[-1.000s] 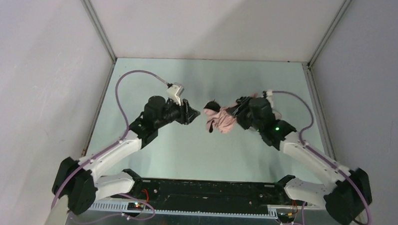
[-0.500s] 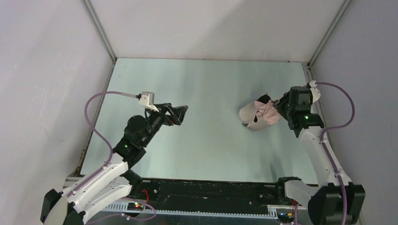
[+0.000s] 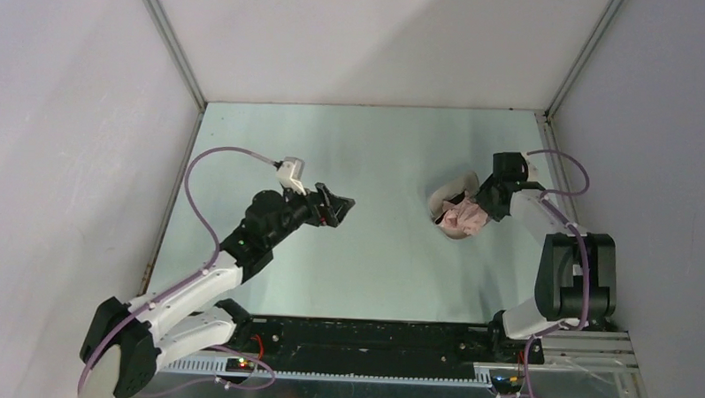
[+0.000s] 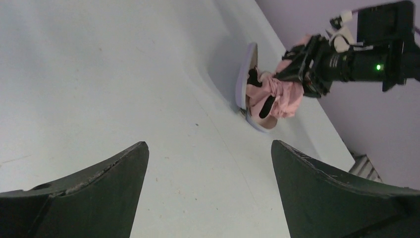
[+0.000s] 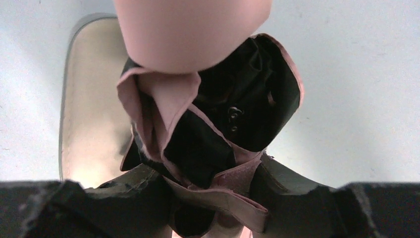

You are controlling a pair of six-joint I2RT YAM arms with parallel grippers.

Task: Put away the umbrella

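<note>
Left claw (image 3: 337,206): we see its fingers apart, holding nothing.
Right claw (image 5: 208,184): clamped on the umbrella (image 3: 463,221), 2 o'clock on the worktop (image 3: 373,270).

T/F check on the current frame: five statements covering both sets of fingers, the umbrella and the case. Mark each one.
1. The left gripper is open with nothing between its fingers. True.
2. The umbrella is open with its canopy spread. False: its pink fabric is bunched into a bundle.
3. The right gripper is shut on the umbrella. True.
4. The left gripper is touching the case. False: it hangs well apart from the case.
5. The case sits by the left arm's base. False: it is on the right arm's side, next to the umbrella.
</note>
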